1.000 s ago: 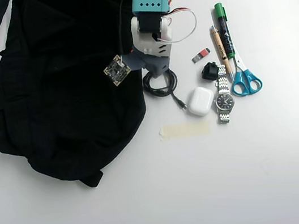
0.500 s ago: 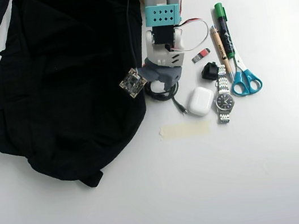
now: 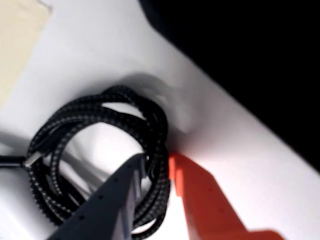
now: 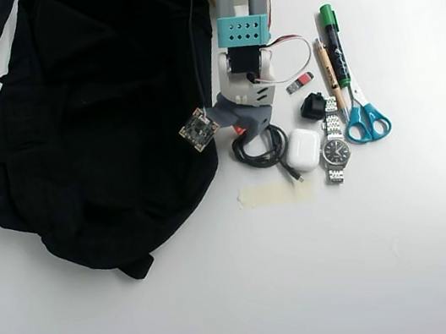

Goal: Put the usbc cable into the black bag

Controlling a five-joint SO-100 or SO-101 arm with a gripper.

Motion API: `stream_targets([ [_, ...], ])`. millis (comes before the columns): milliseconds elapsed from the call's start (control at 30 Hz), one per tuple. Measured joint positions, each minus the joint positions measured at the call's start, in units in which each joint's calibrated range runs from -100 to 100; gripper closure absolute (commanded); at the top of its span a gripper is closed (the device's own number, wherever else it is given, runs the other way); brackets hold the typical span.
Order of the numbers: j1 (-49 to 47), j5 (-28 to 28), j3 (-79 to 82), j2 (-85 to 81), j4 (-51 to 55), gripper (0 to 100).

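Leftmost in the overhead view, the black bag (image 4: 87, 121) fills the upper left, unmoved. Just right of its edge, the gripper (image 4: 242, 129) has slid down-frame from half a second ago, and the usbc cable (image 4: 260, 145) has shifted right with it, now beside the white earbud case (image 4: 302, 150). In the wrist view the grey and orange fingers (image 3: 200, 200) straddle one side of the coil (image 3: 100, 140), nearly closed on it. Judged: grasp forming, lift and carry leftward remain.
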Motion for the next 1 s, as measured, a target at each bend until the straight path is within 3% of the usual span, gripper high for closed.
stream_targets([
  [167,0.3,0.4,-6.1,0.1,6.4,98],
  [400,0.2,5.3,-21.7,-3.0,18.7,98],
  [600,0.4,14.5,-31.9,-11.4,24.2,98],
  [867,4.9,15.4,-27.6,-27.4,25.7,98],
  [1000,10.2,15.4,-16.6,-36.9,25.6,98],
])
